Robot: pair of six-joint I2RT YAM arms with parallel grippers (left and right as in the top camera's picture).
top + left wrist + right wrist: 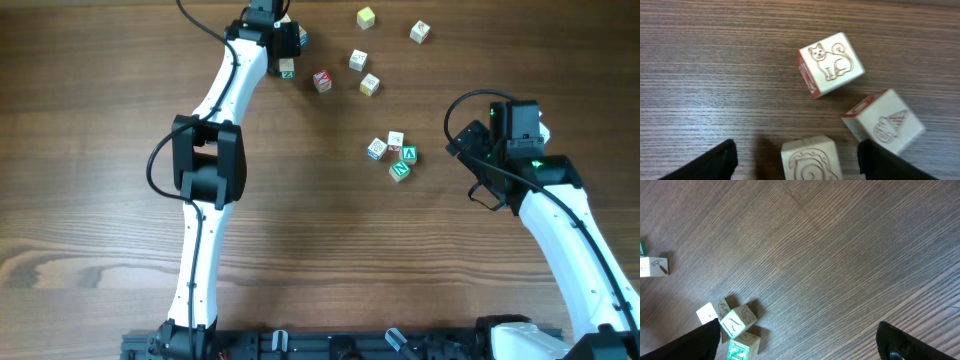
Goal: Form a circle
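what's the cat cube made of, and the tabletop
Cat cube: likely pale wood, matte, smooth; the cat is a thin reddish line drawing, one side edged red. Tabletop: dark brown streaky grain, low sheen; real wood or laminate, cannot tell.

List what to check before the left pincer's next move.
1. Swirl block sits between the left pincer fingers: ok, with a gap on each side.
2. Left pincer grip: not ok, jaws open, nothing held.
3. Cat block clear of the fingers: ok.
4. Ice-cream block clear of the fingers: cannot tell, it lies very close to one finger.
5. Right pincer open and empty: ok.
6. Circle finished: not ok, only a small tight cluster so far.
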